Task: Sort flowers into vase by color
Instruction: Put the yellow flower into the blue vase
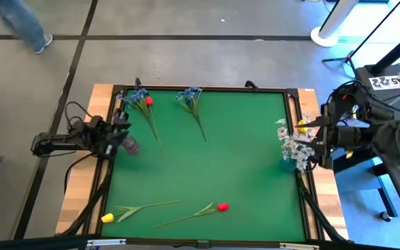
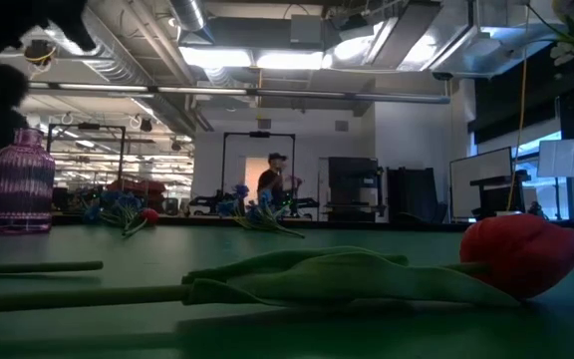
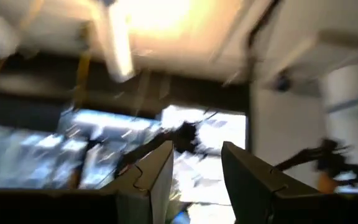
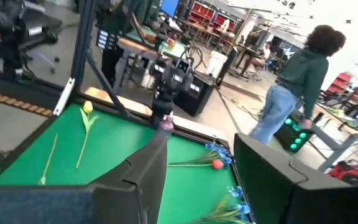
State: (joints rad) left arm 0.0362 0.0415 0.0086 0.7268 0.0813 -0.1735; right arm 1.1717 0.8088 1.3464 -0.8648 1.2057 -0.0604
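Observation:
A purple ribbed vase (image 1: pixel 130 145) (image 2: pixel 20 182) stands at the table's left side, right beside my left gripper (image 1: pixel 123 130), which is open, tilted upward and has nothing between its fingers (image 3: pixel 194 152). Two blue sprigs (image 1: pixel 189 98) lie flat at the far edge. A red bud (image 1: pixel 148 101) lies beside the left one (image 1: pixel 139 99). A yellow tulip (image 1: pixel 107 217) and a red tulip (image 1: pixel 222 206) (image 2: pixel 521 254) lie near the front edge. White blossoms (image 1: pixel 294 147) show at the right edge, next to my right gripper (image 1: pixel 312 139), which is open with nothing in it (image 4: pixel 197 143). What they rest on I cannot tell.
Wooden borders (image 1: pixel 82 201) flank the green table top (image 1: pixel 242 167), with cables along them. A small yellow thing (image 1: pixel 302 126) sits at the right edge. One person (image 4: pixel 297 81) stands on the floor beyond the table. Another (image 1: pixel 19 21) walks at the back left.

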